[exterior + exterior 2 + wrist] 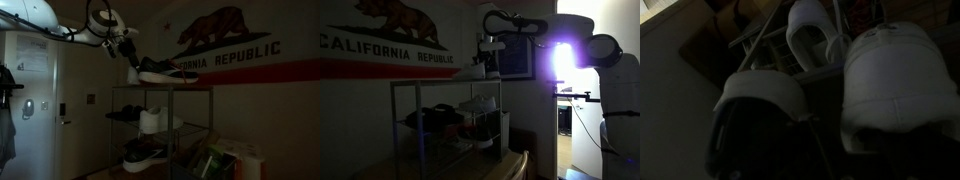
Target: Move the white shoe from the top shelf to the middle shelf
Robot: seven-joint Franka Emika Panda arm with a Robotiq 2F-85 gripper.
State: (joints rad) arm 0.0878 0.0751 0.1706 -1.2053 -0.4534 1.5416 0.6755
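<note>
The scene is dim. The white shoe [134, 74] [477, 72] lies on the top shelf [190, 85] [420, 80] of the dark wire rack, beside a dark sneaker with a white sole [160, 69]. In the wrist view the white shoe [890, 80] fills the right side and the dark sneaker [760, 125] the left. My gripper [129, 56] [488, 56] hangs just above the white shoe, pointing down. Its fingers are too dark to make out. The middle shelf [195, 128] [415, 128] holds a dark shoe [122, 115] and a bulkier white shoe [152, 121] [810, 35].
Another dark sneaker with a white sole [145, 153] sits on the lowest tier. A California Republic flag [225, 45] hangs on the wall behind the rack. A door [35, 110] stands beside it. A bright light [563, 55] glares near the arm.
</note>
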